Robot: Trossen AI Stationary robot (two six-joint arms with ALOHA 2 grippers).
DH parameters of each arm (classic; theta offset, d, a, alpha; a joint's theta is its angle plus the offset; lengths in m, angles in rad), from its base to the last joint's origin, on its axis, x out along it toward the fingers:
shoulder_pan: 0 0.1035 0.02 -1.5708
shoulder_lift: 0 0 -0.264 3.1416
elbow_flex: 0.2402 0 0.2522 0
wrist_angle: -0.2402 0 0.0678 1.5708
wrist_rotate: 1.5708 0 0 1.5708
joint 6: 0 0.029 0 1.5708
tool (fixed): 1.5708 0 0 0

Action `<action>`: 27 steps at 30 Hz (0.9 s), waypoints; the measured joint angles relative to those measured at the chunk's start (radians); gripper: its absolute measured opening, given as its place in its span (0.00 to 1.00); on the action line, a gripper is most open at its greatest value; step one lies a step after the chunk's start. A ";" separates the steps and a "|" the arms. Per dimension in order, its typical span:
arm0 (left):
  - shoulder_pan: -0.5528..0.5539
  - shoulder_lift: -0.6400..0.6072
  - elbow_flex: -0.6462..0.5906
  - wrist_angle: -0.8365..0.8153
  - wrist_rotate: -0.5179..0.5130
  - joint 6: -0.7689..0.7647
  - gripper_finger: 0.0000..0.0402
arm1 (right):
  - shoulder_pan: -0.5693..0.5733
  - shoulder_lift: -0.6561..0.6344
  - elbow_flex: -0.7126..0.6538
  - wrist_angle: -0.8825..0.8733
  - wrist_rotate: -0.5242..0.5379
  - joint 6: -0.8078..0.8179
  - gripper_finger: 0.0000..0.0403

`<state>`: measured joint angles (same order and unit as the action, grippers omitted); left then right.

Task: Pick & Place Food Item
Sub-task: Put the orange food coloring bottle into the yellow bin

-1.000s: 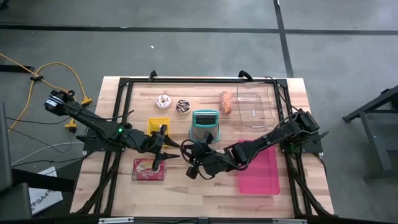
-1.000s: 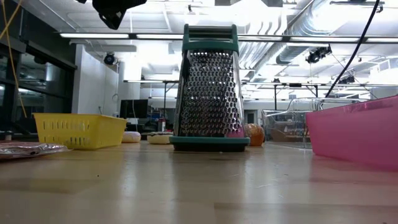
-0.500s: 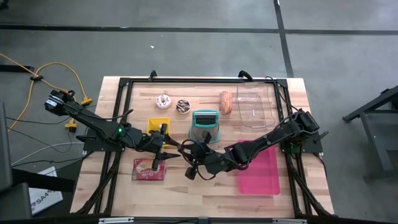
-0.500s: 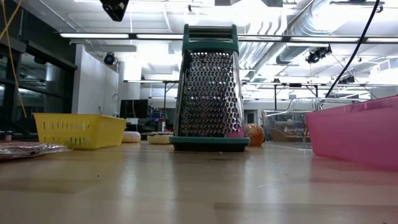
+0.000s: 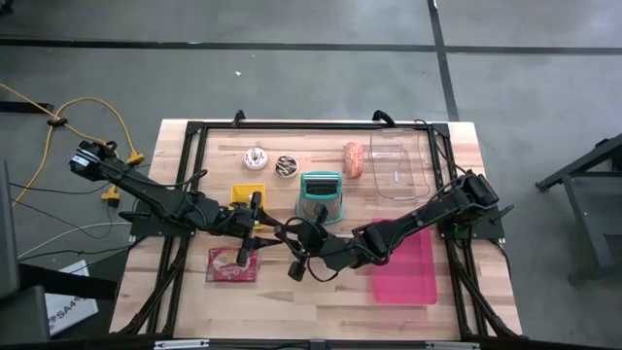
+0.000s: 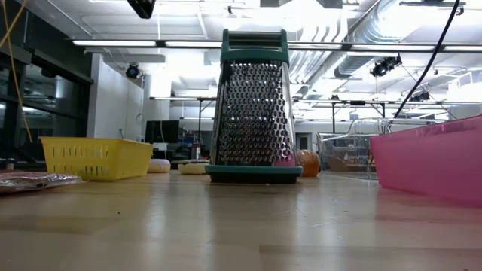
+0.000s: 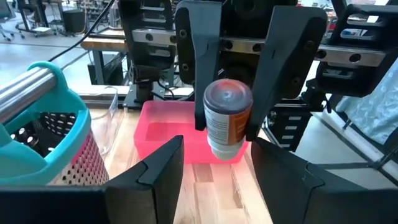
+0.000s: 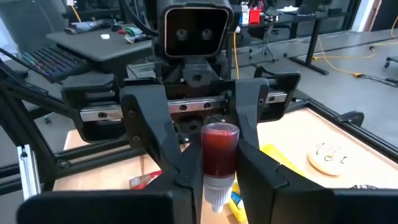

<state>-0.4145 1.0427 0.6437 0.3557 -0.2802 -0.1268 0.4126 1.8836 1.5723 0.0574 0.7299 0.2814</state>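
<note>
A small sauce bottle (image 7: 227,121) with red contents, an orange label and a white cap (image 8: 217,191) hangs above the table's near middle, between my two grippers, which face each other. My right gripper (image 8: 216,163) is shut on it. My left gripper (image 7: 217,142) is open, and its fingers (image 8: 149,127) stand on either side of the bottle. I cannot tell whether they touch it. In the high view the two grippers meet just in front of the grater, the left gripper (image 5: 264,233) beside the right gripper (image 5: 299,243). My right gripper pinches the bottle's two sides (image 8: 209,167) between its two fingers (image 7: 200,93). The fingers come in about level from the table's right side and lie across the bottle. The bottle stands upright in the hold, cap down, lifted clear of the table.
A teal box grater (image 5: 321,197) stands just beyond the grippers, a yellow basket (image 5: 248,194) to its left. A pink tray (image 5: 403,264) lies at the near right, a clear container (image 5: 398,165) at the far right. A bread roll (image 5: 354,160), two pastries (image 5: 256,157) and a red packet (image 5: 231,263) lie around.
Both grippers have tipped upward a little while staying face to face. In the low view the dark gripper part at the picture's top has risen almost out of sight. The bottle stays between them.
</note>
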 joint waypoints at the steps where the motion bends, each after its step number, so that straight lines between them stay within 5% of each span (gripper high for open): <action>1: 0.000 0.000 0.000 0.000 0.000 0.000 0.46 | 0.000 0.000 0.000 0.004 0.000 -0.004 0.17; 27: 0.000 0.000 0.000 0.066 0.000 0.071 0.37 | 0.000 0.000 0.000 0.052 0.000 -0.026 0.17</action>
<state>-0.4145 1.0428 0.6437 0.4221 -0.2802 -0.0559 0.4122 1.8839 1.5723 0.1089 0.7300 0.2554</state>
